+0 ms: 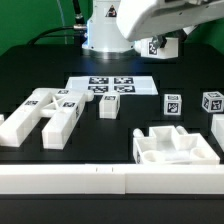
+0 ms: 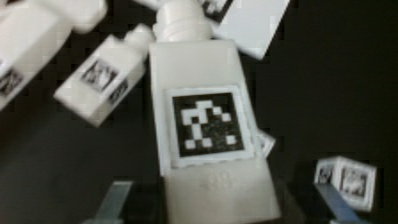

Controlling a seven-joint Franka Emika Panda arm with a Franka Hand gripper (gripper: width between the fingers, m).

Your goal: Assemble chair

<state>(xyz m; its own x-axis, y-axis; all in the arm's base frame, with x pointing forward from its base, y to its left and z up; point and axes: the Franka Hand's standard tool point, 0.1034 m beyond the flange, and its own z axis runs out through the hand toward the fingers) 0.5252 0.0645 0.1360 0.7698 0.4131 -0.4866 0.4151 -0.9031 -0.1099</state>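
My gripper (image 1: 163, 38) hangs high over the back right of the table, shut on a long white chair bar (image 2: 210, 110) with a square tag on its face. In the wrist view the bar runs lengthwise between the two fingers (image 2: 121, 200). The exterior view shows nearly all of it (image 1: 155, 46) below the hand. On the table lie the other chair pieces. These are a cluster of long bars (image 1: 45, 112) at the exterior view's left, a short bar (image 1: 110, 104), two small cubes (image 1: 172, 102) (image 1: 212, 101) and the slotted seat block (image 1: 175, 146).
The marker board (image 1: 112, 85) lies flat at the back centre, in front of the robot base (image 1: 105, 35). A long white rail (image 1: 110, 182) runs along the table's front edge. In the wrist view a tagged piece (image 2: 98, 82) and a cube (image 2: 349, 176) lie below the held bar.
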